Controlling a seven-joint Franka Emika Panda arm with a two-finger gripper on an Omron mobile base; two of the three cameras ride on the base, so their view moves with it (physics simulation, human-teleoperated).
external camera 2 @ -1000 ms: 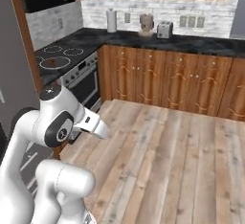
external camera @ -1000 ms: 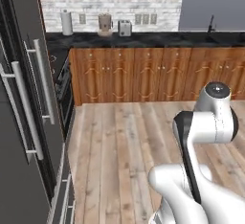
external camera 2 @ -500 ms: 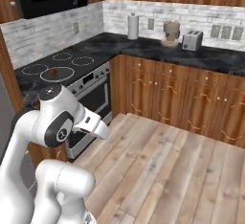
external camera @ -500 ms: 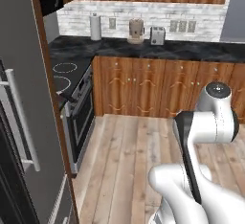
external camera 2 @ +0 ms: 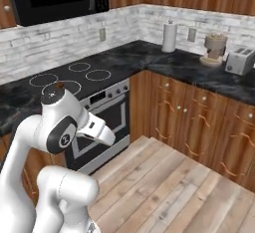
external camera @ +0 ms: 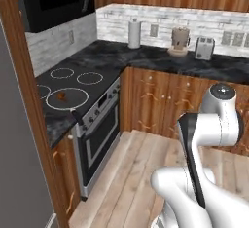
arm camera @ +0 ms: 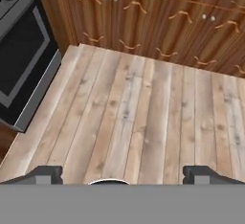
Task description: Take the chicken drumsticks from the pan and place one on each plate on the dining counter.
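Pincer (arm camera: 122, 174) hangs released over the wooden floor (arm camera: 139, 117); the pan (external camera: 66, 98), a reddish drumstick (external camera: 61, 95) inside, sits on the stove (external camera: 73, 83) at ten o'clock, well apart

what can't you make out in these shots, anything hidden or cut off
- Pan, left base view: small and far off; one reddish-brown lump shows in it, whether a second drumstick lies there cannot be told.
- Pan, right base view: the arm's white shoulder covers most of it.
- Stove, left base view: its near left side is cut off by the dark wall panel.
- Oven door, hand view: cut off by the left edge.
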